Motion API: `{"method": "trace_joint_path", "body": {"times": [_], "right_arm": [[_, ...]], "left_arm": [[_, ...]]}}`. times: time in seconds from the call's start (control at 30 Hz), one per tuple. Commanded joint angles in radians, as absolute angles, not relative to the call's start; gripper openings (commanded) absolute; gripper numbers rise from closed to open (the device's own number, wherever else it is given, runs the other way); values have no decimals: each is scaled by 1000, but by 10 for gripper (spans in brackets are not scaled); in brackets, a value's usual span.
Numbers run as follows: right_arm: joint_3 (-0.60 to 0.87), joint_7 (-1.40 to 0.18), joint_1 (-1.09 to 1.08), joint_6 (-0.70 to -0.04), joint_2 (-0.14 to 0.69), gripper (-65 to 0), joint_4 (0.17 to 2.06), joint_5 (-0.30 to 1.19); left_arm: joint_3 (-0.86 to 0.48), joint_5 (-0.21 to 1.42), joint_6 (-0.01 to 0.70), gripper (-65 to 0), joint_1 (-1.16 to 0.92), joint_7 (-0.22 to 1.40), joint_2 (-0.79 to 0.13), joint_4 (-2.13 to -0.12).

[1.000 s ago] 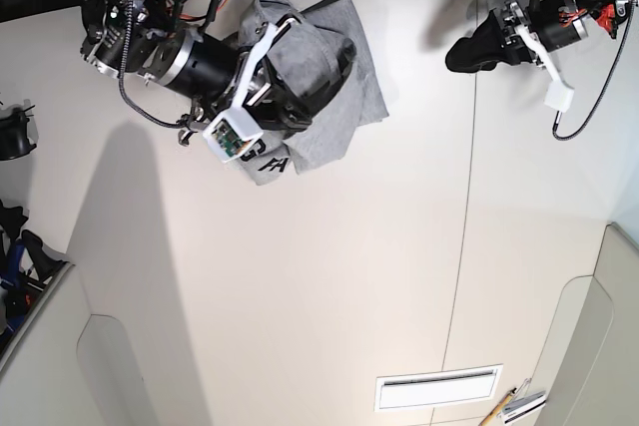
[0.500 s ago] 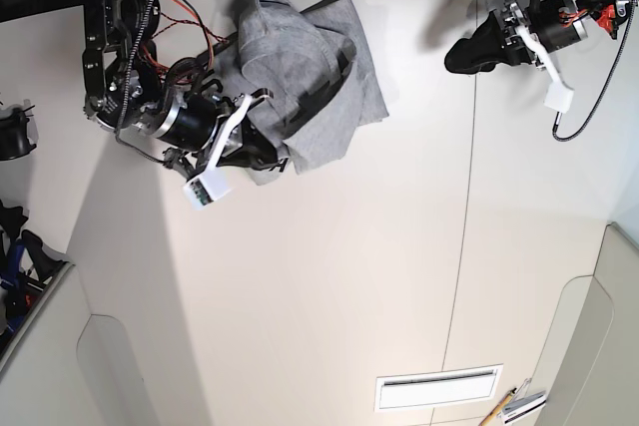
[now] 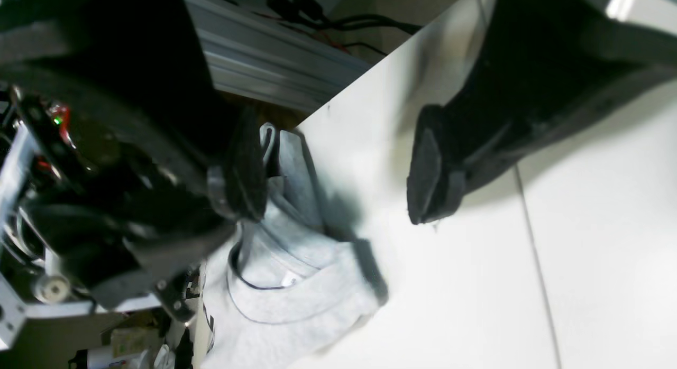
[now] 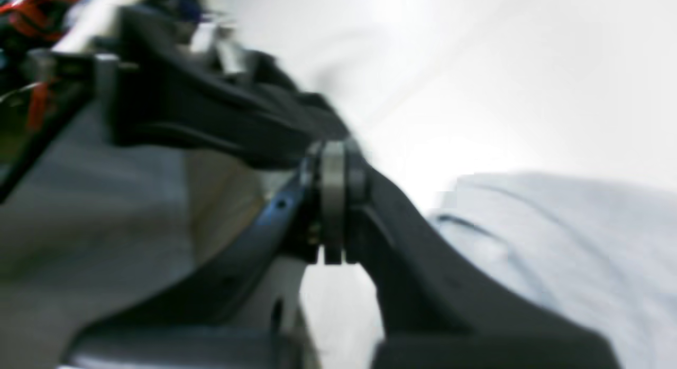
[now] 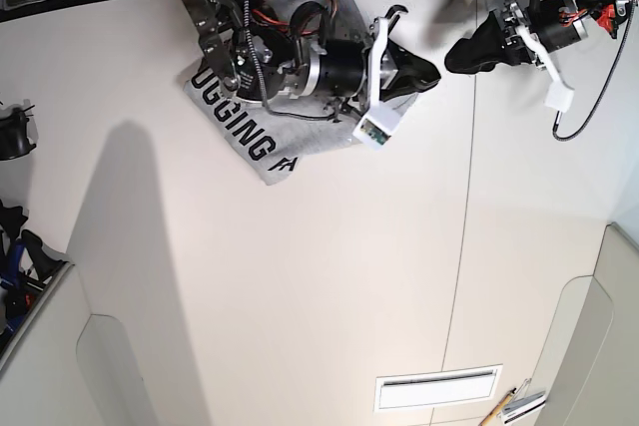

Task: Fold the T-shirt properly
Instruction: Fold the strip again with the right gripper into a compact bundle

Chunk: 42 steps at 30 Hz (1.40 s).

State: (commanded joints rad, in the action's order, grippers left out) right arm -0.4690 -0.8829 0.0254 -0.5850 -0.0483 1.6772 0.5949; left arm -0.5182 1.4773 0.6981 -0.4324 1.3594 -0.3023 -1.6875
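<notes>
At the far edge of the white table (image 5: 329, 276), the grey T-shirt (image 5: 250, 142) is lying crumpled, with black block letters showing on the flap nearest the camera in the base view. The right gripper (image 5: 419, 72) is reaching across the T-shirt, its arm lying over the cloth and its tip just past the garment's edge; the wrist view is too blurred to tell whether its jaws are apart or together. The left gripper (image 5: 464, 52) is hovering close beside the T-shirt, off to the side over bare table, with its jaws spread wide and holding nothing.
</notes>
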Motion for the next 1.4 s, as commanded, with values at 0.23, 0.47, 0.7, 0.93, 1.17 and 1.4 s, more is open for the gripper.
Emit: {"method": "trace_joint_path", "body": {"times": [0.23, 0.47, 0.7, 0.93, 1.17, 1.4], "right_arm": [[-373, -898, 25, -579, -52, -650, 1826, 482], [44, -898, -27, -579, 100, -650, 1866, 539], [295, -898, -44, -580, 299, -650, 1862, 653], [278, -894, -126, -580, 323, -650, 1728, 692], [19, -893, -228, -592, 254, -650, 1549, 694], [-214, -830, -309, -592, 168, -650, 1384, 596]], "left_arm": [[-519, 1484, 698, -298, -432, 1394, -342, -1700], [-518, 1484, 698, -620, -439, 1396, -349, -2012], [-385, 1484, 698, -627, -452, 1396, -346, -2173], [-25, 1161, 698, -628, -451, 1237, -278, -2173], [231, 916, 698, -628, -451, 1058, -264, -2134], [254, 825, 698, -628, -448, 1051, -216, -1956]]}}
